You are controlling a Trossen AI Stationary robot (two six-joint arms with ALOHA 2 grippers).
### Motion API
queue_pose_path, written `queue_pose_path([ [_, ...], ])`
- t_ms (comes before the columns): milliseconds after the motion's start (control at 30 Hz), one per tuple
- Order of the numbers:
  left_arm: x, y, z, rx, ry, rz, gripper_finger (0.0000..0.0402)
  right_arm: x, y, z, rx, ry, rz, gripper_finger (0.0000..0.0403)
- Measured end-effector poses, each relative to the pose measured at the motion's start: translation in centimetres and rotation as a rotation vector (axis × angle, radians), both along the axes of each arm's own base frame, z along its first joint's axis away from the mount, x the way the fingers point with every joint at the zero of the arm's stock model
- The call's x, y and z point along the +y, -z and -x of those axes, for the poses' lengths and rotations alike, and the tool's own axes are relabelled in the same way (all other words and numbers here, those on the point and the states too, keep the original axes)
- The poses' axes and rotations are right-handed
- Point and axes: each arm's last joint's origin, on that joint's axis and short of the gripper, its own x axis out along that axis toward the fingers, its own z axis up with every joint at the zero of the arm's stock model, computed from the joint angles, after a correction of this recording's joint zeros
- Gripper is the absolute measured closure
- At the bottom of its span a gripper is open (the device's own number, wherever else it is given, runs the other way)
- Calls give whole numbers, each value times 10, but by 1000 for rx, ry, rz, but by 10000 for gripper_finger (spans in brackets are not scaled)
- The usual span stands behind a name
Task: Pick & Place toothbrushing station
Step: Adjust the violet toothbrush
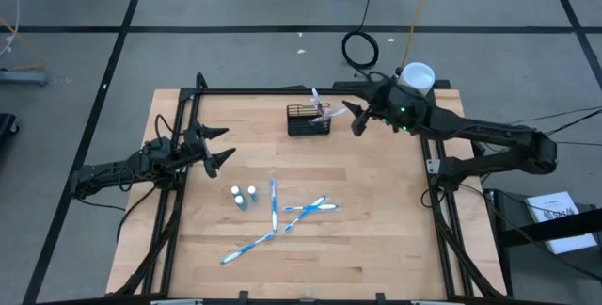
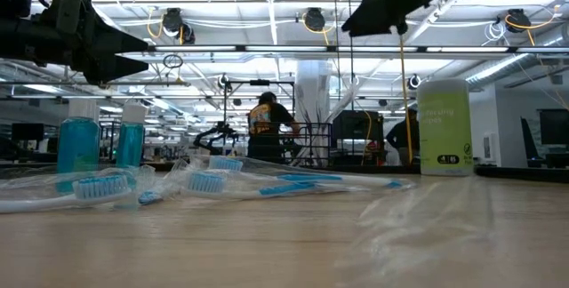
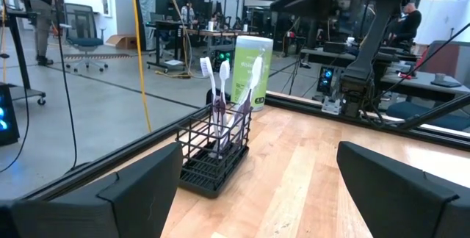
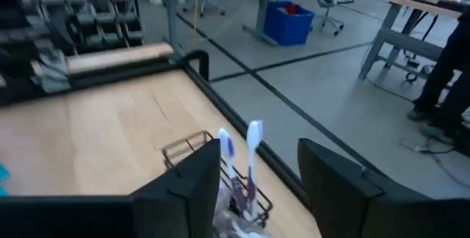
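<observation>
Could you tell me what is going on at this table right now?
The right gripper hovers with open jaws beside the black wire-mesh toothbrushing station near the table's far edge, where toothbrushes stand upright in it. It holds nothing. The left gripper waits open over the table's left side. More blue toothbrushes and three small bottles lie mid-table, and a pale-green cylinder stands at the far right corner.

The counter (image 1: pixel 376 220) is looking like smooth pale wood. The toothbrushing station (image 3: pixel 215 152) is showing thin black wire. The toothbrushes (image 1: pixel 273 206) are looking like shiny plastic.
</observation>
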Motion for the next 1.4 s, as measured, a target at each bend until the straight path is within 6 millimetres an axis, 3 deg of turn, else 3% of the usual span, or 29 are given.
queue_pose_path([
  [200, 0, 0, 0, -1, 0, 0, 34, 20, 3, 14, -20, -52, -44, 233],
  [467, 0, 0, 0, 0, 0, 0, 34, 37, 61, 20, -105, -113, -59, 242],
  [667, 0, 0, 0, 0, 0, 0, 34, 22, 98, 21, -121, 74, -48, 229],
  [867, 0, 0, 0, 0, 0, 0, 34, 0, 121, 11, -126, 120, -119, 202],
  [1167, 0, 0, 0, 0, 0, 0, 34, -18, 137, -4, -184, 87, -96, 168],
  [1400, 0, 0, 0, 0, 0, 0, 34, -25, 147, -7, -182, 91, -99, 182],
])
